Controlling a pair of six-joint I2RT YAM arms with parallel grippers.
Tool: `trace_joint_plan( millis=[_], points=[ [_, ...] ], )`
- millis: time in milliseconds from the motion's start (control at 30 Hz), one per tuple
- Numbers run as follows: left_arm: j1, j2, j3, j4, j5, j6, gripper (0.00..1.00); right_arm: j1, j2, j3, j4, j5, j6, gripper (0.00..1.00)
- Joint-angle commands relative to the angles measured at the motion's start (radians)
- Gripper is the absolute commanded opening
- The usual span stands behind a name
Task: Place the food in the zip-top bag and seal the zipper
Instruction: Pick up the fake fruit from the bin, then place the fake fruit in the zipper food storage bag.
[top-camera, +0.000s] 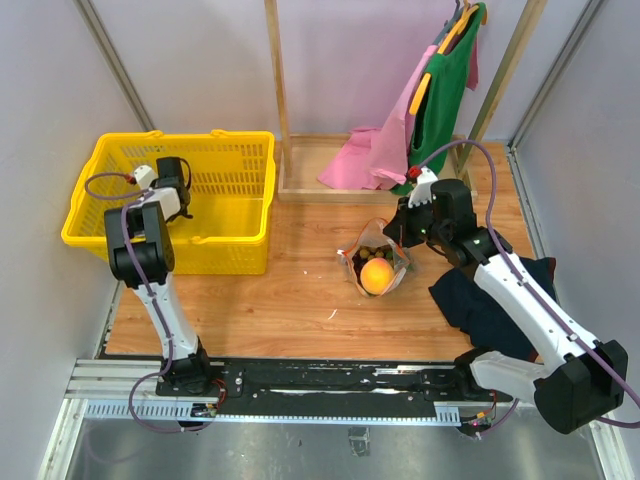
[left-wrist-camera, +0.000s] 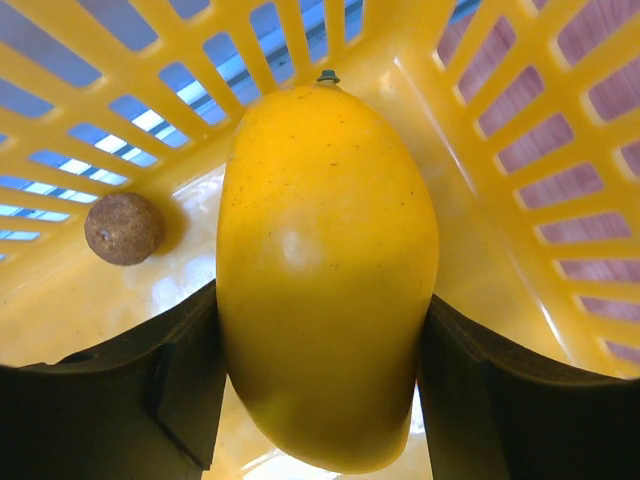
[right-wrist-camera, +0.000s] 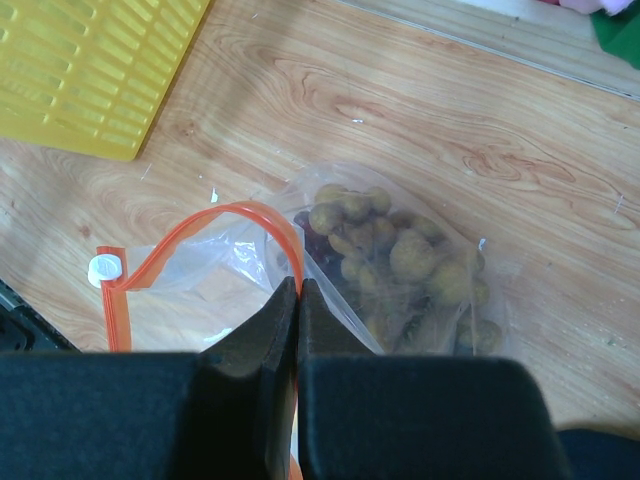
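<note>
The yellow basket (top-camera: 230, 255) is set on the wooden worktop (top-camera: 290, 300) at the left, and the left tool (left-wrist-camera: 322, 340) is held down inside it. A yellow oval fruit (left-wrist-camera: 325, 250) is seen right between the tool's two dark fingers (left-wrist-camera: 150, 385). It is big, smooth and shiny, with a tiny green stem on top. The left tool is closed on its sides, so the fruit is gripped. A small brown ball (left-wrist-camera: 124, 228) can be seen on the basket floor beside it.

The zip-top bag (top-camera: 372, 262) is laid in the middle of the worktop, just under the right tool (right-wrist-camera: 298, 300). It is clear and crinkly (its mouth is open). Many round brownish fruits (right-wrist-camera: 400, 260) and a small orange fruit (top-camera: 376, 275) are seen inside. The zipper (right-wrist-camera: 215, 213), a thin orange strip, is bent into a loop. The right tool is pinched tight on the bag's mouth edge, right at that strip.
</note>
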Motion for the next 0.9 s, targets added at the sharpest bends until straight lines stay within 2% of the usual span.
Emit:
trace_joint_plan(
  millis=[0, 133, 533, 867],
  points=[
    [0.003, -0.091, -0.037, -0.005, 0.074, 0.019, 0.41, 0.006, -0.011, 0.028, 0.004, -0.012, -0.009, 0.01],
    [0.002, -0.168, -0.070, -0.025, 0.176, 0.032, 0.35, 0.006, -0.023, 0.025, 0.008, -0.019, -0.005, 0.01],
    [-0.029, -0.403, -0.085, -0.174, 0.461, 0.128, 0.35, 0.006, -0.076, -0.006, 0.037, -0.037, 0.009, 0.00],
    [-0.121, -0.607, -0.083, -0.241, 0.651, 0.248, 0.30, 0.006, -0.093, -0.020, 0.045, -0.044, 0.011, 0.01]
  ],
)
